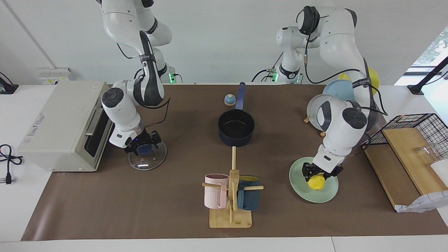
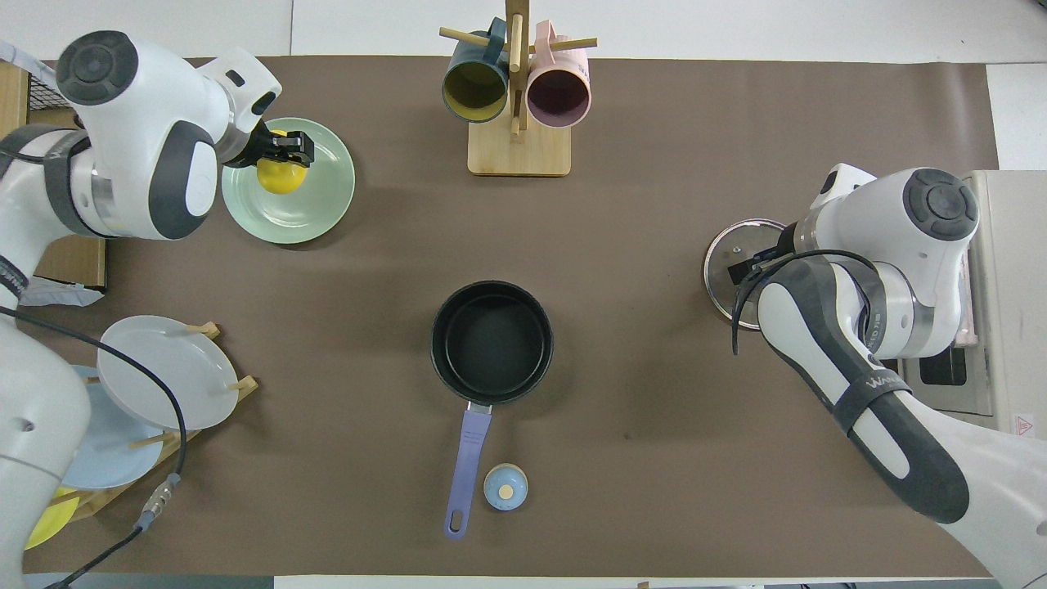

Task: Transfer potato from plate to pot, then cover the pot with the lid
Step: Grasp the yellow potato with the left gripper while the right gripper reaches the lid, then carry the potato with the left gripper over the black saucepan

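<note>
My left gripper [image 1: 319, 175] is shut on the yellow potato [image 1: 316, 183], which hangs just above the mint-green plate [image 1: 301, 190] at the left arm's end of the table. The overhead view shows the potato [image 2: 281, 177] over the plate [image 2: 317, 214]. The dark blue pot [image 1: 236, 127] stands empty mid-table, its handle pointing toward the robots. At the right arm's end the glass lid [image 1: 147, 162] lies flat on the table. My right gripper [image 1: 143, 147] is down at its blue knob, open, with a finger on either side.
A white toaster oven [image 1: 59, 126] stands beside the lid. A wooden mug rack [image 1: 231, 210] with two mugs stands farther from the robots than the pot. A small bell [image 1: 229, 100] sits by the pot handle. A plate rack [image 1: 332, 101] and wire basket [image 1: 420, 122] flank the left arm.
</note>
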Controlling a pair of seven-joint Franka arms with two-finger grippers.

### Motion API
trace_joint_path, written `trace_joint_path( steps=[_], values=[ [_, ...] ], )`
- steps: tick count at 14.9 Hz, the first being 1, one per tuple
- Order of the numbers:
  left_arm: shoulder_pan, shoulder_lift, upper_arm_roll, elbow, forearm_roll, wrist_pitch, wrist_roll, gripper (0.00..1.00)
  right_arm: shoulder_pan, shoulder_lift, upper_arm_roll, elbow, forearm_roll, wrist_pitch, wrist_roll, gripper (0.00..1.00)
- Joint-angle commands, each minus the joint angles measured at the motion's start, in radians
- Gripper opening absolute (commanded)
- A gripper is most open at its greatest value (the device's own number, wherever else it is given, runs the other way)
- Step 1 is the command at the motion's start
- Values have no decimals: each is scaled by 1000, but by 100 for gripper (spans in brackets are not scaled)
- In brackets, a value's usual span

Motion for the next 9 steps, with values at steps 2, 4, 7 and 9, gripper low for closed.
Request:
trace_joint_path(
  steps=[2, 4, 7, 9],
  values=[
    [-113, -261, 8, -104, -21, -228, -290, 0, -6, -3, -1, -14, -14, -4, -27, 85],
    [-186, -350, 5, -174, -56, -231, -411, 0, -5, -3, -1, -16, -14, -6, -27, 78],
    [-292, -442, 5, -282, -80, -224, -514, 0, -9, -3, -1, -16, -34, -6, -28, 56],
    [-360, -454, 3, -300, -81, -224, -574, 0, -9, -3, -1, -16, -35, -16, -28, 53]
  ],
)
